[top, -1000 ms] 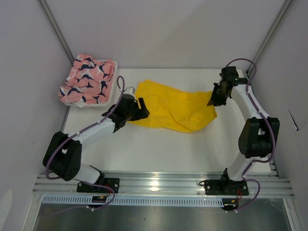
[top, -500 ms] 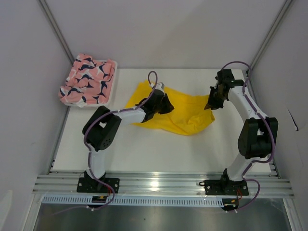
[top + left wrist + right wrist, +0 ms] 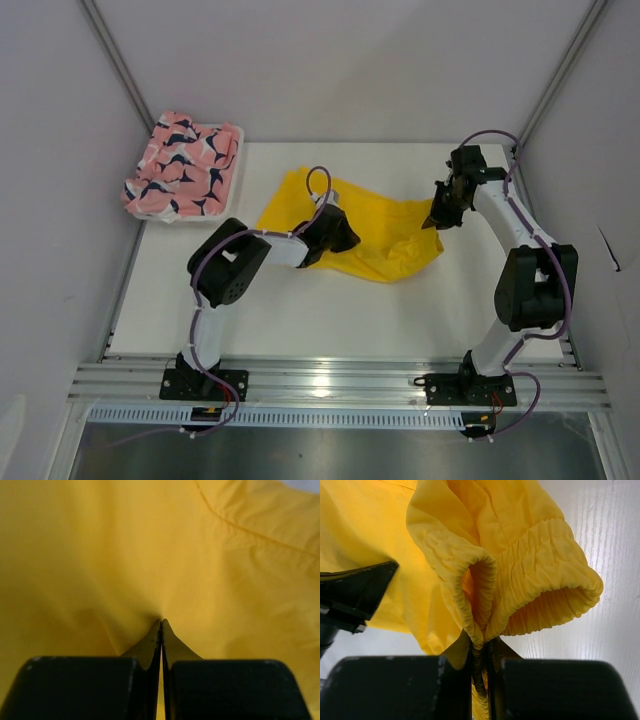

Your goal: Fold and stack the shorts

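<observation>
The yellow shorts (image 3: 375, 225) lie spread across the middle of the white table. My left gripper (image 3: 345, 238) is down on their middle. In the left wrist view it (image 3: 161, 622) is shut, its tips pinching a small pucker of the yellow cloth (image 3: 150, 555). My right gripper (image 3: 437, 218) holds the right end of the shorts well above the table. The right wrist view shows that gripper (image 3: 481, 637) shut on the gathered elastic waistband (image 3: 540, 580). The pink whale-print shorts (image 3: 180, 165) sit crumpled at the far left, apart from both grippers.
A white mesh basket (image 3: 236, 178) holds the pink shorts at the table's back left corner. Grey walls enclose the table on the left, right and back. An aluminium rail (image 3: 330, 385) runs along the near edge by the arm bases.
My left arm swung from the shorts' left edge onto their middle and its jaws closed on the cloth. The shorts' left part shifted a little. My right gripper barely moved.
</observation>
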